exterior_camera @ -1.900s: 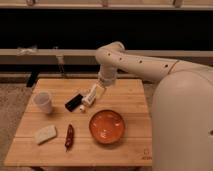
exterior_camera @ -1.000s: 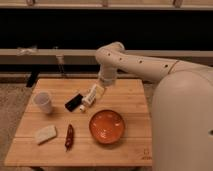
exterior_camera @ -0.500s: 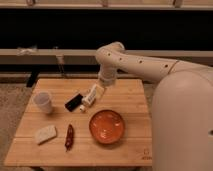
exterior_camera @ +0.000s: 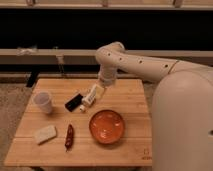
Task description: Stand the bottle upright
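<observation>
Table point(exterior_camera: 131, 97): bare wood on the right side and the far-left corner. The near edge is crowded with the bowl point(exterior_camera: 106, 126), red pepper point(exterior_camera: 69, 136) and pale block point(exterior_camera: 45, 134); the cup point(exterior_camera: 43, 101) sits near the left edge. The arm bends at the elbow and drops steeply. The gripper point(exterior_camera: 101, 88) is at the far end of the bottle point(exterior_camera: 91, 98) (can't tell if it's clamped). The bottle is mid-table, not upright, with its long axis diagonal from near-left to far-right, just beside the black slab point(exterior_camera: 74, 102).
</observation>
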Tool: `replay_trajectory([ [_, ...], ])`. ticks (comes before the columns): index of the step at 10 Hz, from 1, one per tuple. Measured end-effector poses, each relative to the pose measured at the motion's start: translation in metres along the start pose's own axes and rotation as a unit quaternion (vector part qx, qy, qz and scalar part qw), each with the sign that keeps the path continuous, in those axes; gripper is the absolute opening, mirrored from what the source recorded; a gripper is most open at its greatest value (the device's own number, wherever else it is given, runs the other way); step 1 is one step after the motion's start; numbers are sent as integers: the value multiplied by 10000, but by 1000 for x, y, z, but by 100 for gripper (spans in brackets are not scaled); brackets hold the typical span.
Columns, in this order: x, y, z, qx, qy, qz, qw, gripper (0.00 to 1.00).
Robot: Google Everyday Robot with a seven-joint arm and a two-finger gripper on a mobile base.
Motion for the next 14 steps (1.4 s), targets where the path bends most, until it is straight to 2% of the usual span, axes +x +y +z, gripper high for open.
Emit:
replay_trajectory([
  [9,-1,0,0,10,-1,-16,10000,80],
  [10,-4,-3,-3,174,9,-156,9997,80],
  [12,-31,6,-4,538,5,-611,9967,80],
  [13,-46,11,-4,712,19,-821,9941,80],
  [14,-75,19,-3,1045,48,-1199,9873,80],
])
